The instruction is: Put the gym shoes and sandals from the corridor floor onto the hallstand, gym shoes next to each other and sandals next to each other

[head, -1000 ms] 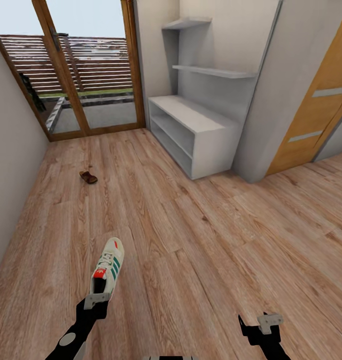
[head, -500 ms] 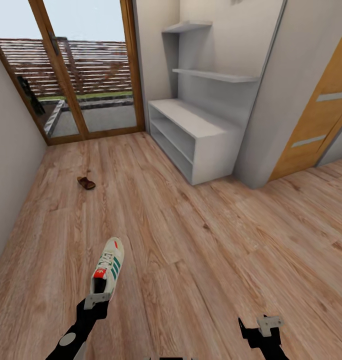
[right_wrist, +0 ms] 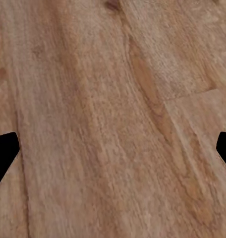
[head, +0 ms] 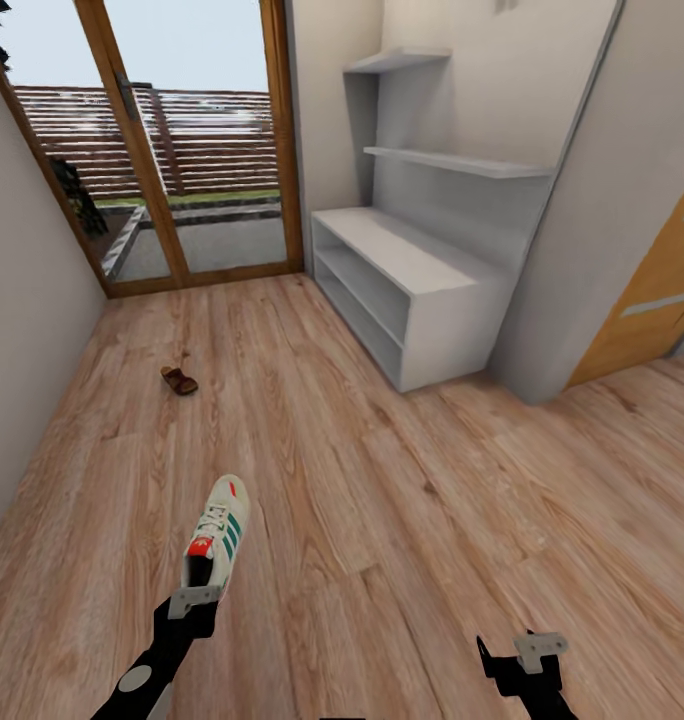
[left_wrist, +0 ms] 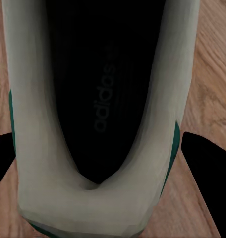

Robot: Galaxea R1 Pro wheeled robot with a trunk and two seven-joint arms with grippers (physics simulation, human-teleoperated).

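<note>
View is swinging left, hallstand [head: 412, 290] nearing; my left claw [head: 194, 598] is gripping the white green-striped sneaker [head: 216, 540]; right claw [head: 538, 648] empty, open.

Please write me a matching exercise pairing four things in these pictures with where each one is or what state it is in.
Things:
1. gym shoe
2. sandal
3. hallstand
4. right gripper

Places or states:
A. lying alone on the floor near the glass door
B. standing against the wall, its bench and tiers bare
C. held at the heel by the left gripper
D. open, with only floor planks between its fingers

Pairs: 1-C, 2-A, 3-B, 4-D
</note>
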